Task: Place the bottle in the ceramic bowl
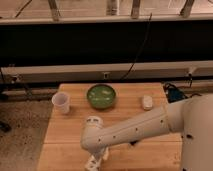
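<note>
The glossy green ceramic bowl (101,96) stands at the back middle of the wooden table (65,132). My white arm reaches in from the right across the table's front. My gripper (96,161) hangs at the table's front edge, left of centre and well in front of the bowl. I see no slim white bottle with a brownish-red label. A small dark shape (134,144) shows just under the arm, and I cannot tell what it is.
A translucent white plastic cup (61,102) stands at the back left of the table. A small white oval object (147,102) lies right of the bowl. A dark bluish item (172,92) sits at the table's right edge. A black wall with cables runs behind.
</note>
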Motion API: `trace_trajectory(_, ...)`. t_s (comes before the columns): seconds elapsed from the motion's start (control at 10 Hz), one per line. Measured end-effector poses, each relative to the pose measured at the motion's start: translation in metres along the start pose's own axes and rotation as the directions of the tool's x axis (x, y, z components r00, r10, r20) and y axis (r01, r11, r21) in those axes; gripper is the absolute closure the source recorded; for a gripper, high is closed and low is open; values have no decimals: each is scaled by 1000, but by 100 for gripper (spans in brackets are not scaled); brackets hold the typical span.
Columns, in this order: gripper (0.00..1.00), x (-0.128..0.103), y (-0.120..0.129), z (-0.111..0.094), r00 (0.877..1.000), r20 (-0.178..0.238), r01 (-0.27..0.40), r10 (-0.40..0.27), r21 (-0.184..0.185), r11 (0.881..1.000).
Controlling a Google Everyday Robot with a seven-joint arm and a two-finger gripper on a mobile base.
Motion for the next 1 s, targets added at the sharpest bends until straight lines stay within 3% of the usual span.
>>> trace_trajectory(0.6,96,108,-4,-68,998,-35,-44,47,90,995)
trace_trajectory(1.0,96,171,-11,-78,996,-45,-73,79,117,990)
